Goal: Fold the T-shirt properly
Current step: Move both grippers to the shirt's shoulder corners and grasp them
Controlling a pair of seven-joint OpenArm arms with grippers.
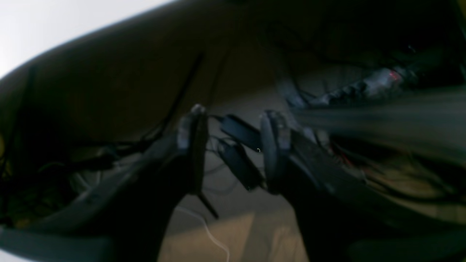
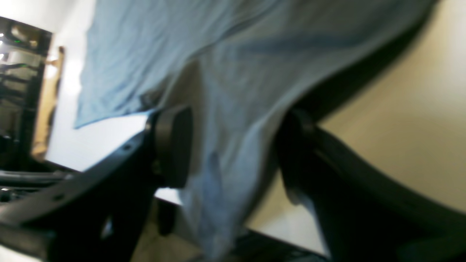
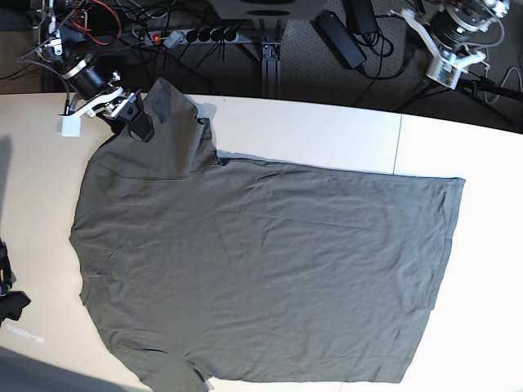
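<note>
The dark grey-olive T-shirt [image 3: 261, 269] lies spread flat over most of the table, with one sleeve drawn up towards the far left corner. My right gripper [image 3: 135, 114] is at that sleeve. In the right wrist view its jaws [image 2: 235, 153] stand wide apart and a bunched strip of the shirt [image 2: 233, 72] runs between them; the picture is blurred. My left gripper [image 3: 441, 53] is beyond the table's far right edge, away from the shirt. In the left wrist view it [image 1: 233, 142] is open and empty above cables on the floor.
A power strip [image 3: 196, 34] and black power bricks [image 3: 339, 37] lie with cables on the floor behind the table. A black object [image 3: 10, 302] shows at the left edge.
</note>
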